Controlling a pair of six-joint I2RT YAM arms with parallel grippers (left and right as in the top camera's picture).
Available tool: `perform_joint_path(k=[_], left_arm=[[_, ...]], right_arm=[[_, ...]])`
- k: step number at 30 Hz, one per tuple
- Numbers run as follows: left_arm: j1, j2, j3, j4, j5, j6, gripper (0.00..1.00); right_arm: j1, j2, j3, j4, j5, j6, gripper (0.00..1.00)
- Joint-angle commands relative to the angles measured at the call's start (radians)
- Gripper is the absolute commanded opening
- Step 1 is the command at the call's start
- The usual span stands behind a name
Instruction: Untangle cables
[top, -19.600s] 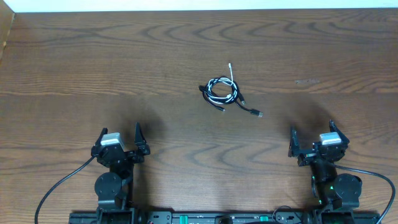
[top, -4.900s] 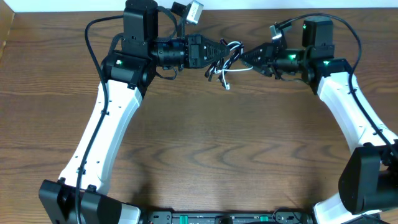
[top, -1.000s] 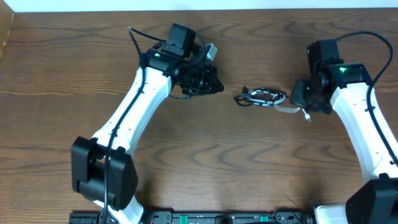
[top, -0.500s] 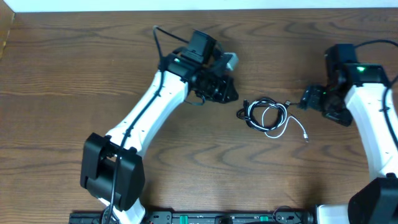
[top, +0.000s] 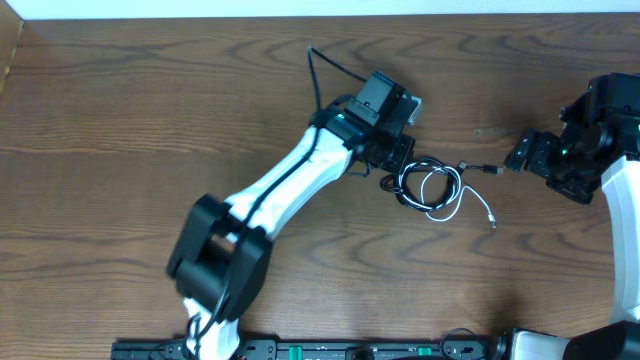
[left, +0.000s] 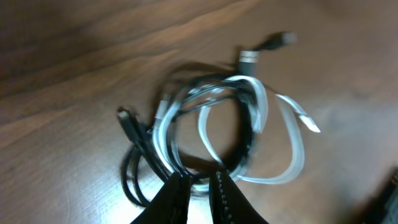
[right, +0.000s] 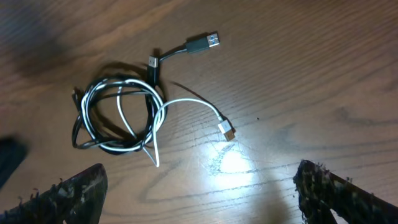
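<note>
right pincer has let go; cables back in a loose coil, still tangled

finding 1: the cables (top: 430, 185) lie on the table (top: 150, 120), a little to 3 o'clock of its middle in the overhead view. a second ago they were drawn out into a flat strand; now they have sprung back into a round coil, black and white turns looped through one another. the black plug (top: 489, 170) trails out at 3 o'clock of the coil, the white plug (top: 492, 222) at 4 o'clock, both free

finding 2: the right pincer (right: 199, 169) was closed at the white end a second ago. it now stands wide apart with nothing in it, and has drawn off, well clear at 3 o'clock of the coil

finding 3: the left pincer (left: 198, 182) has swung in to the coil's 10 o'clock edge. its fingers are almost together, only a slit between them; whether a strand is nipped there cannot be told

assessment: the pull gained slack, not separation. neither cable is freed; a fresh hold on a loose plug looks necessary
</note>
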Motion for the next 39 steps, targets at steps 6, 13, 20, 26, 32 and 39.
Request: perform_joint_path(k=[6,13,20,26,32,39], left_arm=[[-0.015,0.158,0.009,0.061,-0.058,-0.050,0.17],[-0.037,0.185,0.009,0.088,-0.067,-0.051,0.17],[-0.045,0.190,0.009,0.131,-0.108,-0.050,0.25],[-0.069,0.214,0.009,0.151,-0.130,-0.050,0.31],[-0.094,0.233,0.009,0.150,-0.190,-0.050,0.34],[-0.114,0.255,0.009,0.103,-0.268,-0.047,0.34]], right_arm=[[-0.002,-0.010,0.010,-0.003,-0.019,-0.040,0.93],[0.000,-0.010,0.009,-0.007,-0.018,-0.064,0.93],[0.000,-0.010,0.009,-0.007,-0.018,-0.064,0.93],[0.000,-0.010,0.008,-0.007,-0.018,-0.068,0.93],[0.000,-0.010,0.008,-0.008,-0.021,-0.078,0.93],[0.000,-0.010,0.008,-0.011,-0.021,-0.086,0.94]])
